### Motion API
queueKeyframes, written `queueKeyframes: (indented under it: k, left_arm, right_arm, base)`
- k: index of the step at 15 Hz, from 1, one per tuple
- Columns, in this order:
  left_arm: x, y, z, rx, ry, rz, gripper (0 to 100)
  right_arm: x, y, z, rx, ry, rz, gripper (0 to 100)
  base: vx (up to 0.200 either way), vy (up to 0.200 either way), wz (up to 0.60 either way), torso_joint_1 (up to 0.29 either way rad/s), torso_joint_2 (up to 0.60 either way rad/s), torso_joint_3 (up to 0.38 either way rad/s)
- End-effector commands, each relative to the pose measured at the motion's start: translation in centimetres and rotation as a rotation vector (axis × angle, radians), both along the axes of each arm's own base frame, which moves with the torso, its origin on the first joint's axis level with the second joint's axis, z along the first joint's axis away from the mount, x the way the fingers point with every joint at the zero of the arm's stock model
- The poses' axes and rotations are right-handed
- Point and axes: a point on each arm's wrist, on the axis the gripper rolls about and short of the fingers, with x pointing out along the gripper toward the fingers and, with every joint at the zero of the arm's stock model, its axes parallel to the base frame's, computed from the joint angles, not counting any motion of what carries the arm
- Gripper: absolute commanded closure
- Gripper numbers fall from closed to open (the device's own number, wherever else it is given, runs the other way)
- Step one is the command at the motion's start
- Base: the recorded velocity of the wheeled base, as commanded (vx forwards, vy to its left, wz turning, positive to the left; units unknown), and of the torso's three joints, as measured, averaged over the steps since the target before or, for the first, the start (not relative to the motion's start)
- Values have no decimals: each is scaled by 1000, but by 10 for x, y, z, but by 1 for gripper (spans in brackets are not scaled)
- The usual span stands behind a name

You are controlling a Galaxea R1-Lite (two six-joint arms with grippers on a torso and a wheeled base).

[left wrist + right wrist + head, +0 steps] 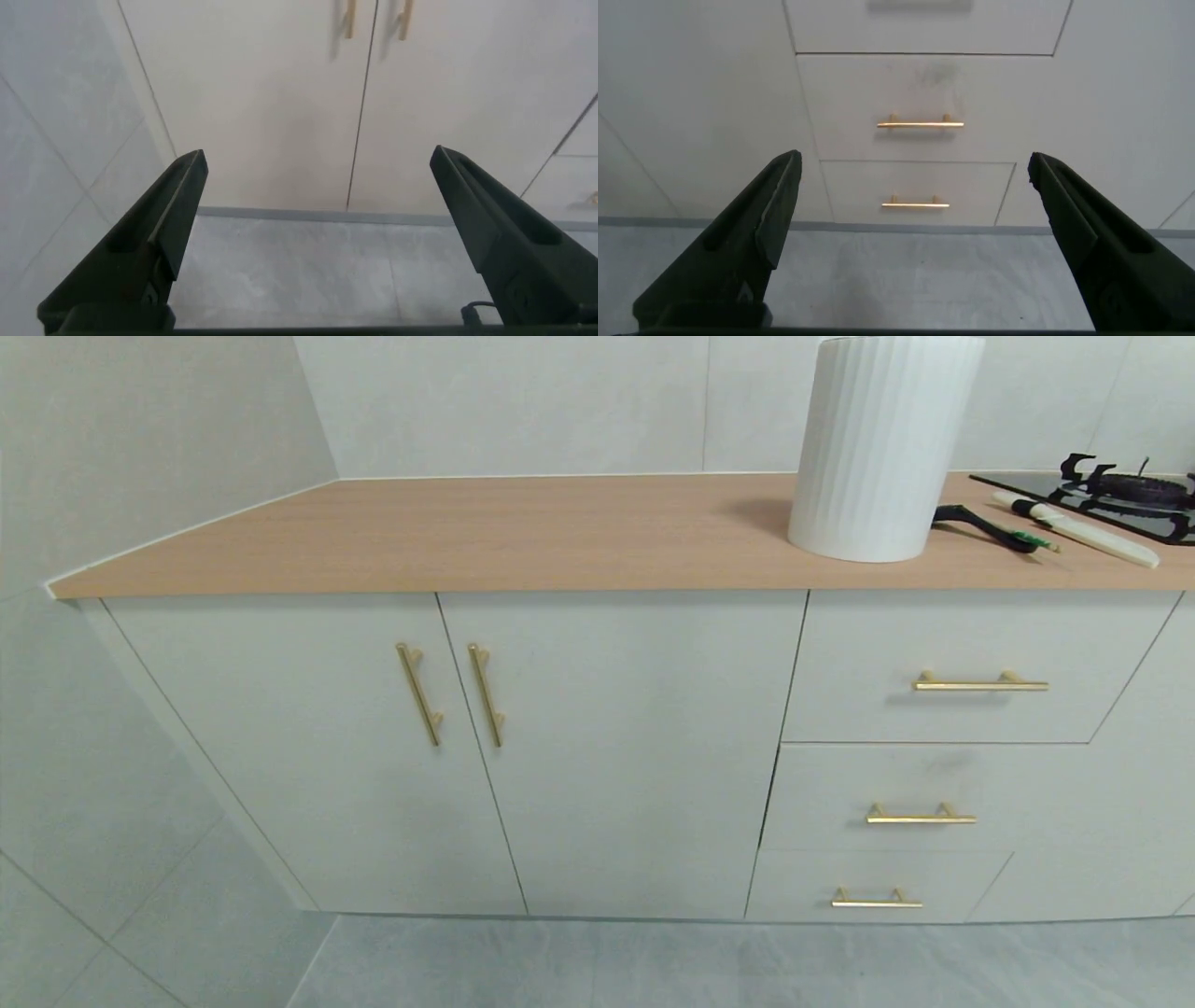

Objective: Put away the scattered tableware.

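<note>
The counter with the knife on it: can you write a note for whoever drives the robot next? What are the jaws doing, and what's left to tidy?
Left gripper: jaws open, empty, held low facing the cabinet doors.
Right gripper: jaws open, empty, held low facing the drawers.
Things: a black-handled utensil and a white knife-like utensil lie on the countertop, between the white ribbed container and the hob.
Done: nothing put away yet; doors and drawers are all shut.
Left: pick up both utensils and store them, probably in the container or a drawer.
</note>
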Motion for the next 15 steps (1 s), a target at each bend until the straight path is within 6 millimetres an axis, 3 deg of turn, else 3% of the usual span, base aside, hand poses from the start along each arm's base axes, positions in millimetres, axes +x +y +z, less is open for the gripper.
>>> queueKeyframes:
  k: [1,7,13,15]
  left_arm:
    - [0,0,0,0,1,0,0]
    - [0,0,0,0,1,0,0]
    - [0,0,0,-2,1,1,0]
    - [0,0,0,0,1,1,0]
  right_arm:
    - [0,0,0,0,1,0,0]
    - [0,0,0,0,1,0,0]
    - [0,0,0,0,1,0,0]
    - [0,0,0,0,1,0,0]
  base:
    - [0,-200,0,12,7,7]
    - [0,-200,0,-2,2,1]
    - [0,0,0,0,0,0]
    - [200,0,0,10,5,2]
